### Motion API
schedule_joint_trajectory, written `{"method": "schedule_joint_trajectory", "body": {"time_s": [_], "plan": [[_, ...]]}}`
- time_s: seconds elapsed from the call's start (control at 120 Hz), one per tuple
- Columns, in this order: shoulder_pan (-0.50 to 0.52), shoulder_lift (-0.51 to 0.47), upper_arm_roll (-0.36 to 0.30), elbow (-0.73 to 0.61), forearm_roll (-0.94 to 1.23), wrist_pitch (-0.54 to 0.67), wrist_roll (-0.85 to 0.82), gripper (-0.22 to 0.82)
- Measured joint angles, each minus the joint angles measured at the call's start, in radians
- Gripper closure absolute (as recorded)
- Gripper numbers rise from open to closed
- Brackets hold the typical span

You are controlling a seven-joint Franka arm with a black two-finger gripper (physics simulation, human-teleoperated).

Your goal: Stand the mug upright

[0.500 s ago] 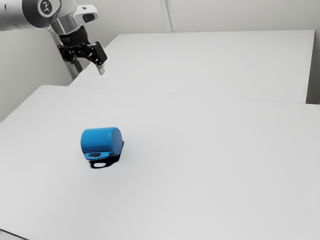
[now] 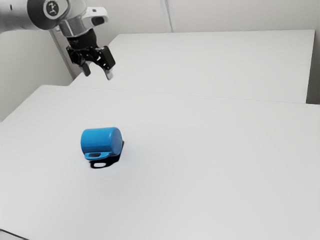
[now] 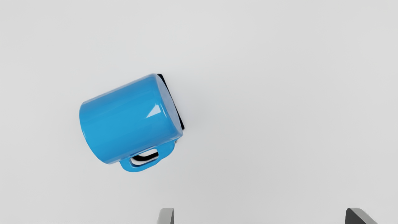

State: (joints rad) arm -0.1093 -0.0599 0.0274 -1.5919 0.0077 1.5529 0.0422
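Note:
High over the table's far part in the exterior view, the black gripper (image 2: 98, 75) hangs open with nothing between its fingers. The blue mug (image 2: 100, 140) lies on its side on the white table (image 2: 210, 165), well below the gripper and apart from it. Its handle points toward the exterior view's near edge. In the wrist view the mug (image 3: 127, 121) shows its side wall and handle, with one flat-looking end turned partly up. There the open gripper (image 3: 259, 216) has its fingertips wide apart, and the mug is outside the space between them.
A second white surface (image 2: 215, 65) stands behind the table, before pale walls. A thin dark line (image 2: 14, 234) crosses the near corner at the exterior view's left. The mug's dark shadow falls beside it.
The gripper has moved a little toward the exterior view's right and slightly lower, and both fingers now show more clearly there. The mug has not moved.

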Motion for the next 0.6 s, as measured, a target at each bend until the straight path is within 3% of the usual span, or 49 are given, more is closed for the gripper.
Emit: {"method": "schedule_joint_trajectory", "body": {"time_s": [0.333, 0.6], "plan": [[0.027, -0.03, 0.142, -0.178, -0.108, 0.04, 0.025, 0.0], [0.032, -0.012, 0.307, -0.343, -0.271, 0.181, 0.219, 0.0]]}}
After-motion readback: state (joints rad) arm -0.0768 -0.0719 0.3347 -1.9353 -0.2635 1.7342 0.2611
